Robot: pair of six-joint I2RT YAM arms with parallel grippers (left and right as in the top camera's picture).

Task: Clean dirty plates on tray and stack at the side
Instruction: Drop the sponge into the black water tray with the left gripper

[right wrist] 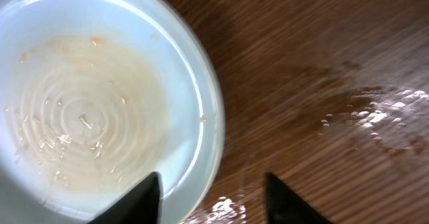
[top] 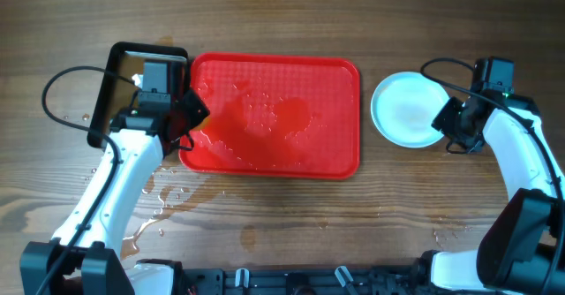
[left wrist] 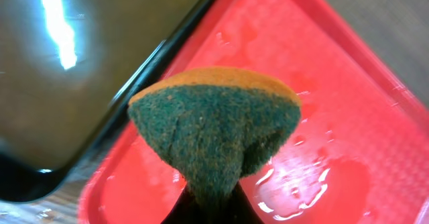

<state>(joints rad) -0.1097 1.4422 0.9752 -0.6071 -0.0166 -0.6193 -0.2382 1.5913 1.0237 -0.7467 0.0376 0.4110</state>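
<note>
The red tray (top: 274, 149) lies mid-table, wet and with no plates on it; it also fills the left wrist view (left wrist: 335, 103). A pale plate (top: 402, 109) sits on the wood right of the tray; whether others lie under it I cannot tell. In the right wrist view the plate (right wrist: 87, 117) shows faint orange-brown streaks and water. My right gripper (top: 448, 123) is open, its fingers (right wrist: 213, 197) straddling the plate's right rim. My left gripper (top: 192, 111) is shut on a green and orange sponge (left wrist: 214, 123) over the tray's left edge.
A black metal pan (top: 110, 92) stands left of the tray, close to the left gripper, and shows in the left wrist view (left wrist: 67, 83). Water puddles lie on the wood in front of the tray's left corner (top: 159, 198) and beside the plate (right wrist: 382, 117).
</note>
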